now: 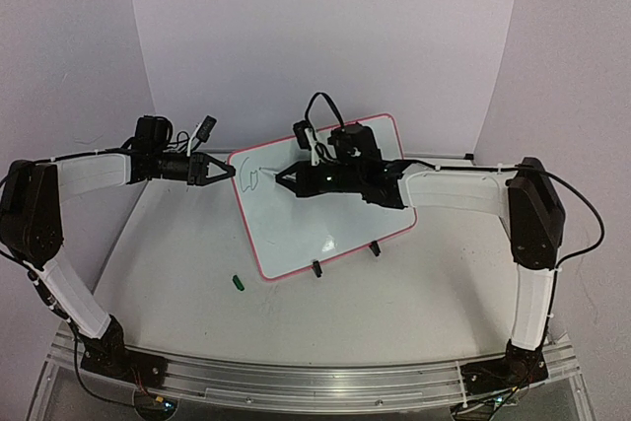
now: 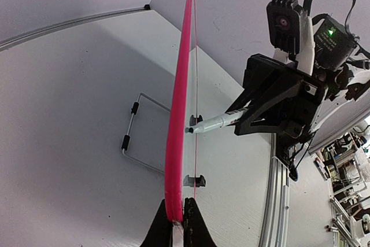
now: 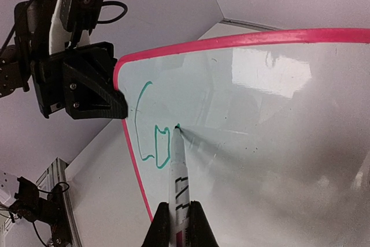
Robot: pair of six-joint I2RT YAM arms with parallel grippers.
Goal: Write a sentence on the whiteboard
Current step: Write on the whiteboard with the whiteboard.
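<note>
The whiteboard [image 1: 325,214] stands tilted on the table, white with a pink frame. My left gripper [image 1: 230,173] is shut on its left edge; in the left wrist view the frame [image 2: 179,114] runs edge-on up from the jaws of this gripper [image 2: 179,219]. My right gripper [image 3: 179,219] is shut on a white marker [image 3: 178,169], whose tip touches the board [image 3: 272,120] near its upper left corner. Of the sentence [image 3: 151,137], only a tall green curve and a closed loop show beside the tip. From above, the right gripper [image 1: 281,180] hovers over the board's left part.
A small green cap [image 1: 237,283] lies on the table to the left of the board's lower corner. Two black clip feet [image 1: 316,268] sit on the board's near edge. A wire stand [image 2: 132,137] lies behind the board. White walls enclose the table.
</note>
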